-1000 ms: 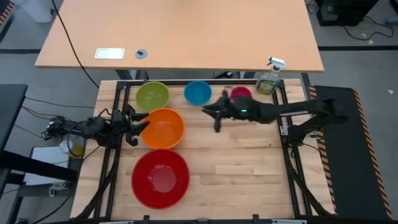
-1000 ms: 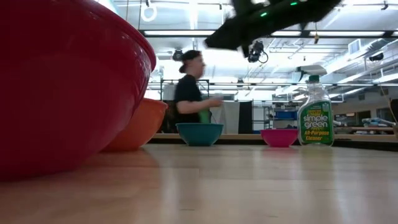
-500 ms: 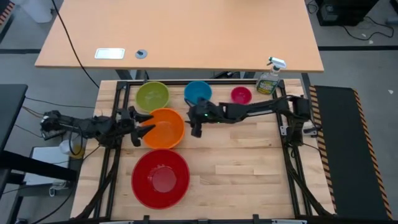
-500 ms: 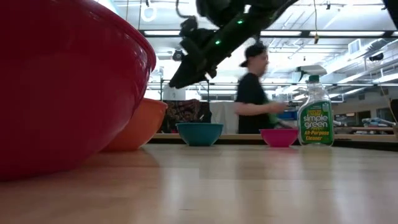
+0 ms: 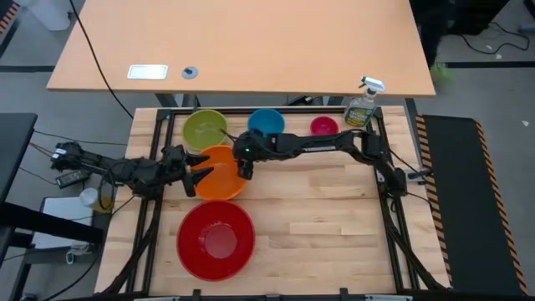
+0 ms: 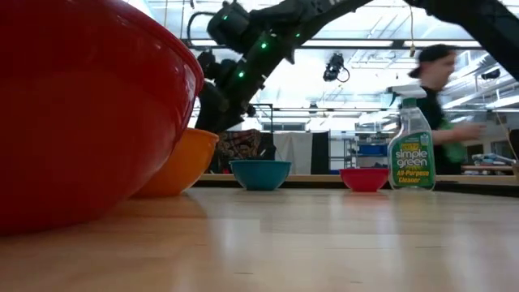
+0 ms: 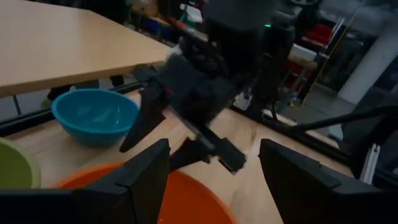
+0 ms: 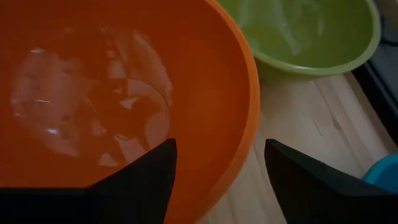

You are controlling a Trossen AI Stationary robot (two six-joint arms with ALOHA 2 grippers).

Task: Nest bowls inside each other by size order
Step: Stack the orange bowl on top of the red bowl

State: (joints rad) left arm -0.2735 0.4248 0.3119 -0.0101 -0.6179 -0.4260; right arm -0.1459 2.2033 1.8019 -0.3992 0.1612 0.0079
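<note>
The orange bowl [image 5: 219, 173] sits on the wooden table between the red bowl [image 5: 216, 240] near the front edge and the green bowl [image 5: 205, 129], blue bowl [image 5: 266, 123] and pink bowl [image 5: 323, 127] along the far edge. My left gripper [image 5: 194, 171] stands open at the orange bowl's left rim [image 7: 186, 205]. My right gripper [image 8: 221, 180] is open over the orange bowl's right rim [image 8: 245, 140], one finger over the inside and one over the outside. I see no touch by either gripper.
A spray bottle [image 5: 361, 104] stands at the far right corner, next to the pink bowl. A larger desk [image 5: 242, 50] lies beyond the table's far edge. A person [image 6: 446, 105] walks in the room behind. Bare wood [image 5: 326, 217] lies right of the red bowl.
My right gripper has swept from near the pink bowl toward the table's left edge and come down to the orange bowl's right rim. My left gripper has edged right, closer to the orange bowl's left rim. No bowl has moved.
</note>
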